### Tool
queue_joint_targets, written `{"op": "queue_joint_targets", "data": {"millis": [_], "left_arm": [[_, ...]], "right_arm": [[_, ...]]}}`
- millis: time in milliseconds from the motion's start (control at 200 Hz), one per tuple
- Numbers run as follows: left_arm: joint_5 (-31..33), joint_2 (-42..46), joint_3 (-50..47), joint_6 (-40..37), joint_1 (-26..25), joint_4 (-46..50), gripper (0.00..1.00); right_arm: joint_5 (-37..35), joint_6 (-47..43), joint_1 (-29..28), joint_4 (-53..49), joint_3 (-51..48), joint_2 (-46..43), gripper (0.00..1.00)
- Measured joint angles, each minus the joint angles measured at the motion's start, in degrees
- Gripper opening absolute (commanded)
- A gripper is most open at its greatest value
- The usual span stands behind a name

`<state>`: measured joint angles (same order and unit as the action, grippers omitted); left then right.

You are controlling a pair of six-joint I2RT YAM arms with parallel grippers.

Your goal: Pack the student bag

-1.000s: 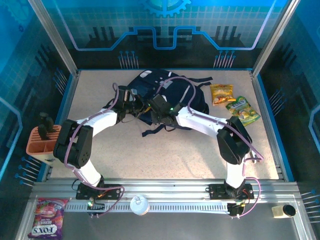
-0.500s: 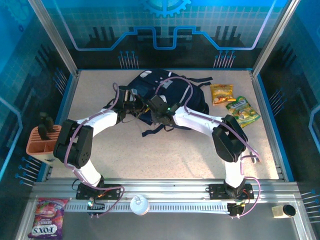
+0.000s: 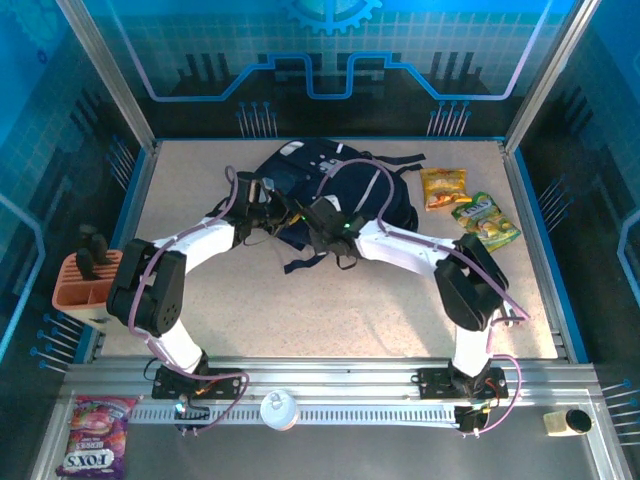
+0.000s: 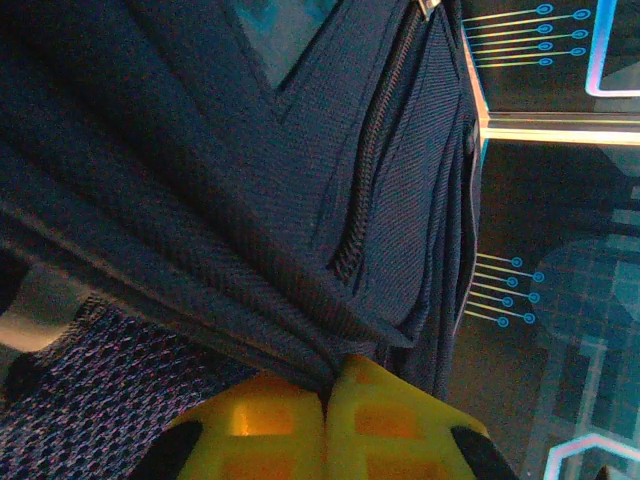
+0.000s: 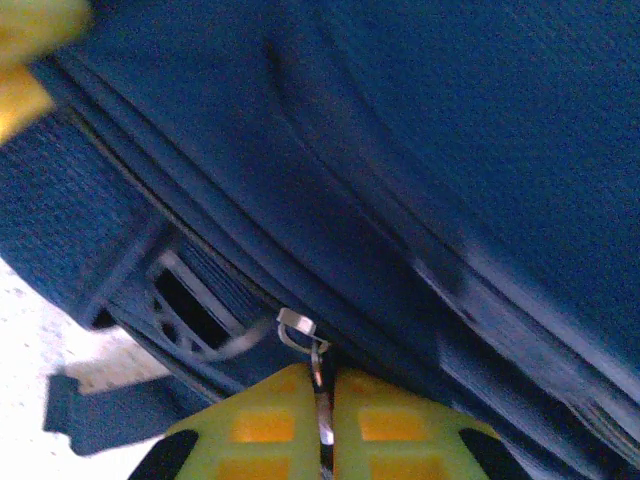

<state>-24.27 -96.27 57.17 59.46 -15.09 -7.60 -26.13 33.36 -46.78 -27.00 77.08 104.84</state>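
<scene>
Evidently, the left gripper (image 4: 325, 395) pinches fabric of the student bag (image 3: 300, 165), steadying it while the right gripper (image 5: 322, 395) clamps the zip pull (image 5: 296, 328) to unzip.

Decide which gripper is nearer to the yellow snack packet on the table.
Right. The right gripper, shut on the zip pull of the student bag, sits left of the yellow snack packet; the left gripper, pinching bag fabric, is farther left.
</scene>
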Motion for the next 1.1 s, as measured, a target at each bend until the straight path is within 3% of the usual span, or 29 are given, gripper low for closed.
{"op": "queue_joint_targets", "data": {"millis": [145, 520, 880, 1096], "left_arm": [[-0.9, -0.5, 0.0, 0.0, 0.5, 0.0, 0.00], [-1.7, -1.3, 0.2, 0.0, 1.1, -0.3, 0.00], [-1.5, -1.4, 0.3, -0.1, 1.7, -0.2, 0.00], [-2.6, -2.6, 1.3, -1.2, 2.4, 0.7, 0.00]], "right_arm": [[-0.5, 0.0, 0.8, -0.1, -3.6, -3.0, 0.10], [1.1, -2.2, 1.2, -0.5, -1.8, -0.6, 0.22], [0.5, -2.1, 1.3, -0.6, -1.0, 0.2, 0.11], [-1.8, -1.3, 2.0, 2.1, -8.0, -5.4, 0.08]]}}
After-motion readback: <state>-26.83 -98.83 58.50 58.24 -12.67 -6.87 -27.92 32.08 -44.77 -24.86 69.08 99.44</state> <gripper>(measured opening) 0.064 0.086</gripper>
